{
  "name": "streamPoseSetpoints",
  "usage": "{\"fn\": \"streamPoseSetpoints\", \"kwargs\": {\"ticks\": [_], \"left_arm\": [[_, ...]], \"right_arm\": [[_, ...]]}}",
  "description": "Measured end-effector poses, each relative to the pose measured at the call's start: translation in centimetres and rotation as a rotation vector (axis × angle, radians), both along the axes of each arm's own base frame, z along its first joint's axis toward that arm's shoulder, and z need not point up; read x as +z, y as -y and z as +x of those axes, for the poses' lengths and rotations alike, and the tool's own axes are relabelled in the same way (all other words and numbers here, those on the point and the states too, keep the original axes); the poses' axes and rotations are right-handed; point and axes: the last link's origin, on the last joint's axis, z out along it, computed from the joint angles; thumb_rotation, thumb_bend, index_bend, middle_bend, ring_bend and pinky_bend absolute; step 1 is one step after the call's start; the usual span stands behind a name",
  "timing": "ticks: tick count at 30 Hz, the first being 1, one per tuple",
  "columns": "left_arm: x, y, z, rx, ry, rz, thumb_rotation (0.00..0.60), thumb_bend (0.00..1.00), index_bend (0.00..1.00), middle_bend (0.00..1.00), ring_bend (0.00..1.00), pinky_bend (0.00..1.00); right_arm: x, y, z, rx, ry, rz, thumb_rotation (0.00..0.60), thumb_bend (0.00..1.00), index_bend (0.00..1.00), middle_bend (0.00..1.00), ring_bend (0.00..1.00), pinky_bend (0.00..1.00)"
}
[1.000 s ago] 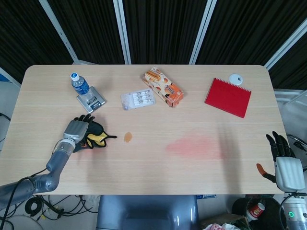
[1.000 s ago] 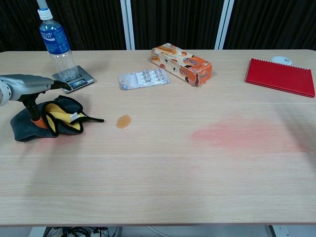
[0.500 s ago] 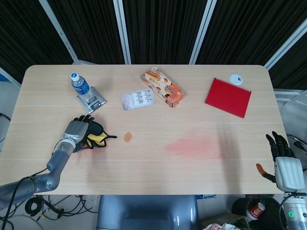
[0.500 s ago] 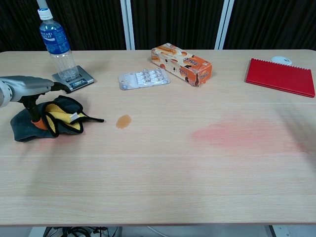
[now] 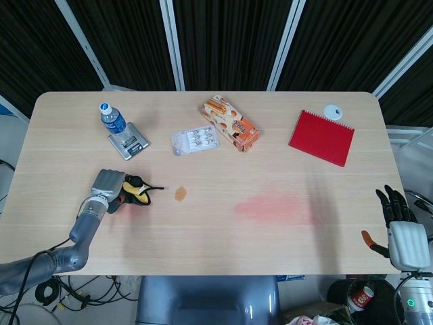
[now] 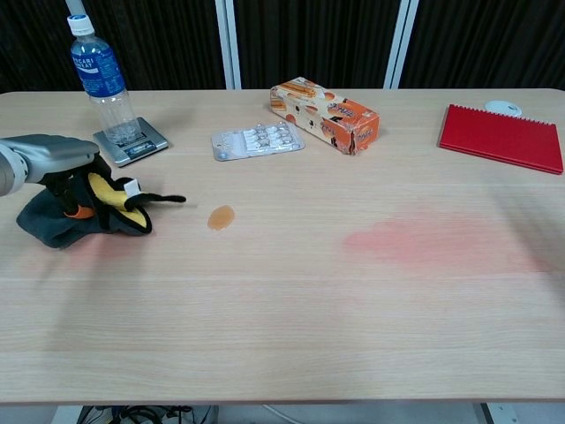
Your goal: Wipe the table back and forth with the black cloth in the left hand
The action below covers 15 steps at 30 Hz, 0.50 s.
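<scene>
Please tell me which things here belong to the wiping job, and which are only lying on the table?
For the job:
left robot hand
black cloth, which it holds
table

Only lying about:
water bottle
small scale
pill blister pack
orange box
red notebook
</scene>
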Motion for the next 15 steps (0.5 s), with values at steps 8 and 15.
{"fn": "streamPoseSetpoints", "kwargs": {"ticks": [8,15], "left_arm": [[0.1,-0.1,0.5,-0.028,0.032,0.039,0.600,0.44,0.68,0.64,0.58,0.67],[0.2,-0.3,3.0,-0.092,0.108,0.059,0.600,0.44,0.68,0.64,0.58,0.67]], "right_arm": [[0.0,0.0,0.0,0.000,0.002,0.000,0.600,0.17,0.04,0.00,0.01,0.23],[0.0,0.0,0.0,-0.001,0.005,0.000,0.600,0.17,0.04,0.00,0.01,0.23]]}}
